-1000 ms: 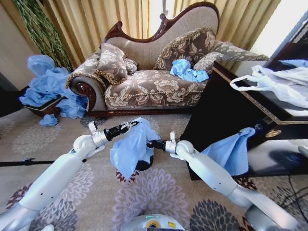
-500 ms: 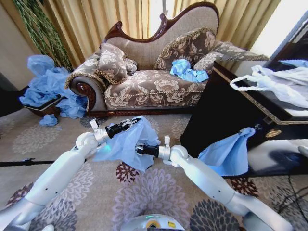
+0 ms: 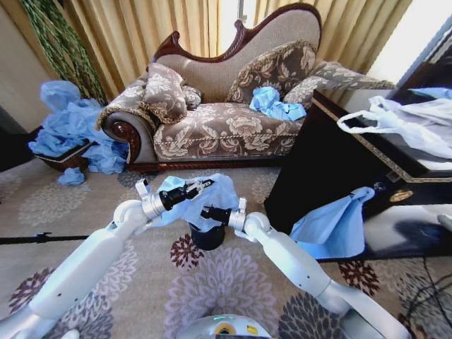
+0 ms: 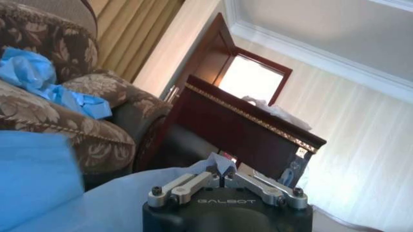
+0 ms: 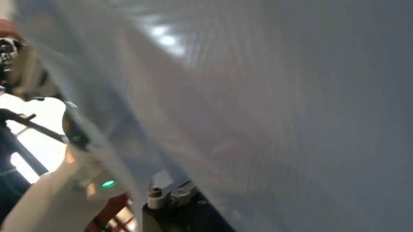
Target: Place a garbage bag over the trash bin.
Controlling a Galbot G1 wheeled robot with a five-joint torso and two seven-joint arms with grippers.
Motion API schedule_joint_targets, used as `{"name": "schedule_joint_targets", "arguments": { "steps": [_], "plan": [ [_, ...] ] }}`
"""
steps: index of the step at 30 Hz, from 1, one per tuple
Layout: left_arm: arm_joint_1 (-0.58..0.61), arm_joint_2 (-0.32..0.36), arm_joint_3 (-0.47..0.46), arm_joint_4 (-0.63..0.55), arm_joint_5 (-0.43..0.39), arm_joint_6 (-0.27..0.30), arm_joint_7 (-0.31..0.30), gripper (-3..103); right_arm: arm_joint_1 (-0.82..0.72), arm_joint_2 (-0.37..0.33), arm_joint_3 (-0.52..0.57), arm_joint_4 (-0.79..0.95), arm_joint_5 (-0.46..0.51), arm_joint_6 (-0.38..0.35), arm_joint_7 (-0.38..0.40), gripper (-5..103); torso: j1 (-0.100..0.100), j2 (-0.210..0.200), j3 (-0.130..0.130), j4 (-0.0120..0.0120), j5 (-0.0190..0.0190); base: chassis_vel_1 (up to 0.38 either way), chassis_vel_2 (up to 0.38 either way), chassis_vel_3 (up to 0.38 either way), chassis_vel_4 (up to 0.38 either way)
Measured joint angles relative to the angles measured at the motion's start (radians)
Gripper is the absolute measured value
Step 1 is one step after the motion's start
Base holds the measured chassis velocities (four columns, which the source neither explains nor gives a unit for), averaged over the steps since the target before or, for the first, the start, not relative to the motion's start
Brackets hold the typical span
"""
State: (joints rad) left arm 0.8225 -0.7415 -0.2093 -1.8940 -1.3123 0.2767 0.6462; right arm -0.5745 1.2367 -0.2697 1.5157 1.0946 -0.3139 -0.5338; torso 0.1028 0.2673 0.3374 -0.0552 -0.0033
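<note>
The bin (image 3: 207,236) stands on the patterned carpet (image 3: 233,282) in front of the sofa (image 3: 226,120), its black side showing below the bag (image 3: 212,192). The bag, a thin light blue film, is spread above the bin's rim, held up between the two arms and draping over the bin's top.

The left tool (image 3: 201,186) reaches in from the left just above the bin. In the left wrist view its fingers (image 4: 184,186) are drawn together, pinching a peak of the bag's film (image 4: 219,164) between their tips.

The right tool (image 3: 209,212) comes in from the right, lower, just at the bin's rim and in front of the film. It is closed, though in the right wrist view the bag (image 5: 271,96) hangs across the tool's body.

A second blue bag (image 3: 328,226) hangs beside the dark cabinet (image 3: 332,162) to the right, well apart from the bin.
</note>
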Motion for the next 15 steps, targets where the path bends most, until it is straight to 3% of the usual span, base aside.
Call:
{"name": "schedule_joint_targets", "arguments": {
  "steps": [5, 15],
  "plan": [
    [0.028, -0.013, 0.002, -0.032, -0.017, 0.006, -0.014, 0, -0.008, 0.059, 0.016, -0.004, 0.024, 0.058, 0.103, 0, 0.0, 0.0, 0.0, 0.0, -0.0002, 0.0, 0.0, 0.0, 0.0],
    [0.083, -0.03, -0.013, -0.052, -0.015, 0.005, 0.0, 0, -0.029, 0.116, 0.046, 0.0, 0.085, 0.092, 0.197, 0, 0.0, 0.0, 0.0, -0.0001, -0.0002, 0.0, 0.0, 0.0, 0.0]
  ]
}}
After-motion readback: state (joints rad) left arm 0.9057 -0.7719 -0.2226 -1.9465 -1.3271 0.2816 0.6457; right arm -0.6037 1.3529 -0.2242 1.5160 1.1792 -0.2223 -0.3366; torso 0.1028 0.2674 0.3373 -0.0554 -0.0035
